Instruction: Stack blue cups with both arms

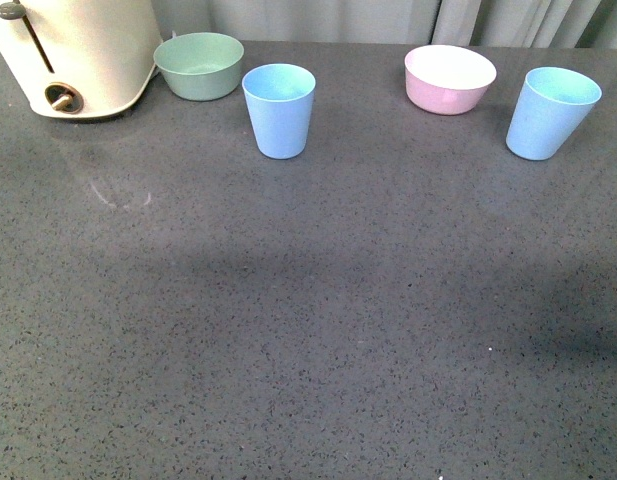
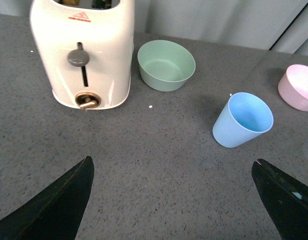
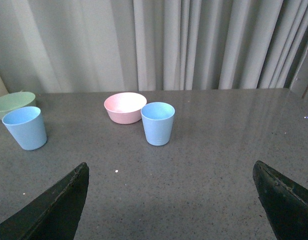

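Two light blue cups stand upright and apart on the grey table. The left cup (image 1: 279,109) is beside the green bowl; it also shows in the left wrist view (image 2: 243,120) and in the right wrist view (image 3: 25,127). The right cup (image 1: 551,112) stands right of the pink bowl and shows in the right wrist view (image 3: 158,123). Neither gripper shows in the front view. My left gripper (image 2: 172,167) is open and empty, well short of the left cup. My right gripper (image 3: 171,169) is open and empty, short of the right cup.
A cream toaster (image 1: 78,50) stands at the back left, with a green bowl (image 1: 199,65) next to it. A pink bowl (image 1: 449,78) sits at the back between the cups. Curtains hang behind the table's far edge (image 3: 193,45).
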Controlling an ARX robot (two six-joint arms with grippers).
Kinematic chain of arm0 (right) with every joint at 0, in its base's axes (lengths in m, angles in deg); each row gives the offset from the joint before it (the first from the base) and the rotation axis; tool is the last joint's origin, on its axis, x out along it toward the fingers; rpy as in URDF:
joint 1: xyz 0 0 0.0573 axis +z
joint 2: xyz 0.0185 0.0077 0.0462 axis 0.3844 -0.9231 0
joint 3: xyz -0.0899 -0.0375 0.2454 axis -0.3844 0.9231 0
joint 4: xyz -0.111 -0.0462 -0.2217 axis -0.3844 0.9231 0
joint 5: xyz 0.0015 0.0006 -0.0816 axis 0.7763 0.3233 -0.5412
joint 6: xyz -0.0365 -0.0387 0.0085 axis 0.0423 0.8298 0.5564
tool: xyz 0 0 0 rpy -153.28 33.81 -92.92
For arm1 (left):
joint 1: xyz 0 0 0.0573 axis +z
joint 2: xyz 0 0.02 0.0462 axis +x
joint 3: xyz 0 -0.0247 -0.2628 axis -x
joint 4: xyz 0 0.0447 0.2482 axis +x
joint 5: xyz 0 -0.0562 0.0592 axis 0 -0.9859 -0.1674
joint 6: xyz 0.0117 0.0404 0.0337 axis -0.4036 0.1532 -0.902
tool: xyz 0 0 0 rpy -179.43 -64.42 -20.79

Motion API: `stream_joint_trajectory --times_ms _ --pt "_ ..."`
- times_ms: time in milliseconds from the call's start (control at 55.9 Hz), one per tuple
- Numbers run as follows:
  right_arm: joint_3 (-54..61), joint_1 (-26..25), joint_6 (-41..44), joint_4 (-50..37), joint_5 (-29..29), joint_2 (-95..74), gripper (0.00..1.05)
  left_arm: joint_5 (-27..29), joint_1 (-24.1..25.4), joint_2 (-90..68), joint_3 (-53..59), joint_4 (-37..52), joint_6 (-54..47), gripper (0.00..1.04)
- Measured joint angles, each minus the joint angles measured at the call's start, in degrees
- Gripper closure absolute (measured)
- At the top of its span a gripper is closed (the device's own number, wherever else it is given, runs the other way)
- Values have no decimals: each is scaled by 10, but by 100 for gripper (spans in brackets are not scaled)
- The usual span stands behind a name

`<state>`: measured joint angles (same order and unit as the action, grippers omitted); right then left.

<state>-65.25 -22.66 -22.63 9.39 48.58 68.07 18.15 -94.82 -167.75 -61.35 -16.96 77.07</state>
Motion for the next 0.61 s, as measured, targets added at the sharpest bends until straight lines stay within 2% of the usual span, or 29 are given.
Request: stream_joint_trajectory --times_ms 304,608 --pt "0 0 0 0 0 0 9 46 -73 -240 -282 -109 11 9" --pt "0 0 0 0 0 0 9 73 -121 -347 -414 -172 11 9"
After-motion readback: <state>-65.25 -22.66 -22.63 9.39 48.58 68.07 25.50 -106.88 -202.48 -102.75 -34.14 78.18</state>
